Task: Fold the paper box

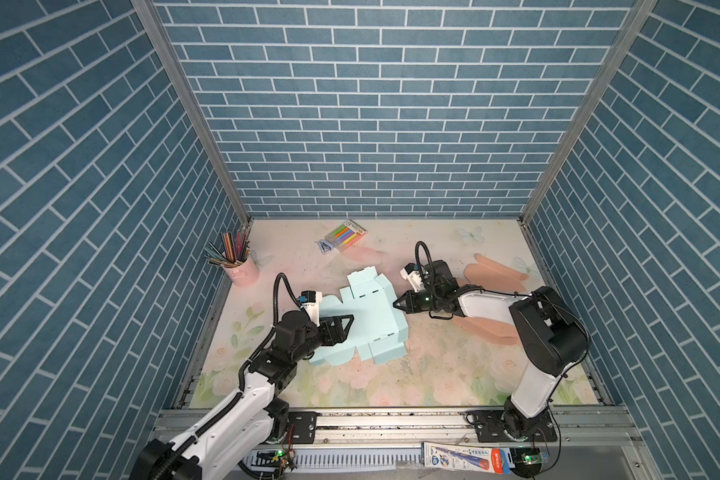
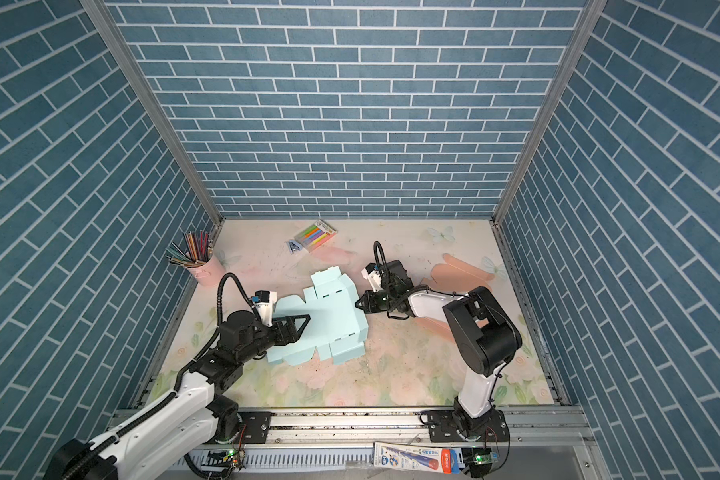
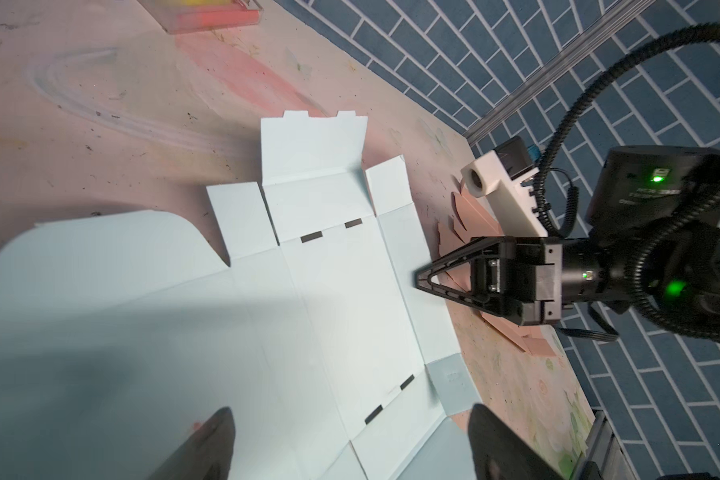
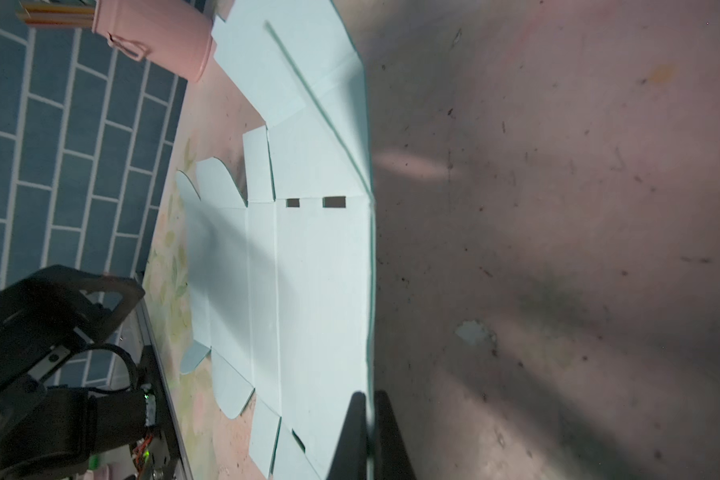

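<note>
The light blue paper box [image 1: 366, 324] [image 2: 329, 320] lies unfolded and mostly flat in the middle of the table, flaps spread out. My left gripper [image 1: 350, 320] [image 2: 307, 319] [image 3: 350, 415] hovers open over the box's left half, its fingers wide apart with only the sheet [image 3: 329, 291] below them. My right gripper [image 1: 395, 303] [image 2: 356, 304] [image 4: 368, 399] is shut on the right edge of the box [image 4: 308, 270], the thin edge pinched between both fingers. In the left wrist view the right gripper [image 3: 418, 280] meets that same edge.
A pink cup of coloured pencils [image 1: 242, 268] stands at the back left. A marker pack [image 1: 347, 235] and a small blue clip [image 1: 326, 247] lie near the back wall. Peach paper cutouts [image 1: 495, 272] lie at the right, some under the right arm.
</note>
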`<state>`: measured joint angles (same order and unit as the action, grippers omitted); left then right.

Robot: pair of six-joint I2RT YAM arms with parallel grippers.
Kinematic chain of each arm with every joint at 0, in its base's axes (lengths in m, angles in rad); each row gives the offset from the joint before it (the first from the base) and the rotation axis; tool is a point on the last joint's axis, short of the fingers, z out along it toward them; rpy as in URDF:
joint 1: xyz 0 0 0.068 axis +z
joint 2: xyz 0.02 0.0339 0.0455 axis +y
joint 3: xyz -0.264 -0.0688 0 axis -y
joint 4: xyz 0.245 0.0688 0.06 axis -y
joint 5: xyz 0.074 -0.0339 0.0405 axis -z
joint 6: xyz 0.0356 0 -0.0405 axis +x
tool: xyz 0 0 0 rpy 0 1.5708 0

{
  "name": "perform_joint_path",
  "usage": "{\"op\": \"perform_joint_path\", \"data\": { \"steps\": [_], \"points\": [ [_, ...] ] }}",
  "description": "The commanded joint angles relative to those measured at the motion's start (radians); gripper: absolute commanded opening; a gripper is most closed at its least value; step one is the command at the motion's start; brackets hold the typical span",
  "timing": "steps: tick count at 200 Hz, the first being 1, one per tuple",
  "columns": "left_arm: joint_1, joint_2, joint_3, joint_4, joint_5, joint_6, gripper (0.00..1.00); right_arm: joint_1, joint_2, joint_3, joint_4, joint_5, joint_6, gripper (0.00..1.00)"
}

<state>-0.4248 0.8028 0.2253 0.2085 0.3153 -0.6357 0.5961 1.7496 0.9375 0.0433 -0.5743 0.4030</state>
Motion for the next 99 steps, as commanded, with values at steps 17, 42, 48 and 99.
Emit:
{"op": "perform_joint_path", "data": {
  "steps": [17,42,48,99],
  "points": [
    [-0.016,0.054,-0.023,-0.009,-0.009,0.007,0.88,-0.003,-0.054,0.07,-0.347,0.135,-0.255,0.0],
    [-0.062,0.085,-0.026,-0.015,-0.04,0.009,0.88,-0.005,-0.035,0.119,-0.451,0.224,-0.309,0.01],
    [-0.076,0.092,-0.03,-0.007,-0.045,0.004,0.88,-0.005,-0.031,0.123,-0.453,0.229,-0.313,0.01],
    [-0.177,0.182,-0.039,0.029,-0.082,-0.027,0.88,-0.02,0.002,0.119,-0.363,0.15,-0.271,0.14]
  ]
}}
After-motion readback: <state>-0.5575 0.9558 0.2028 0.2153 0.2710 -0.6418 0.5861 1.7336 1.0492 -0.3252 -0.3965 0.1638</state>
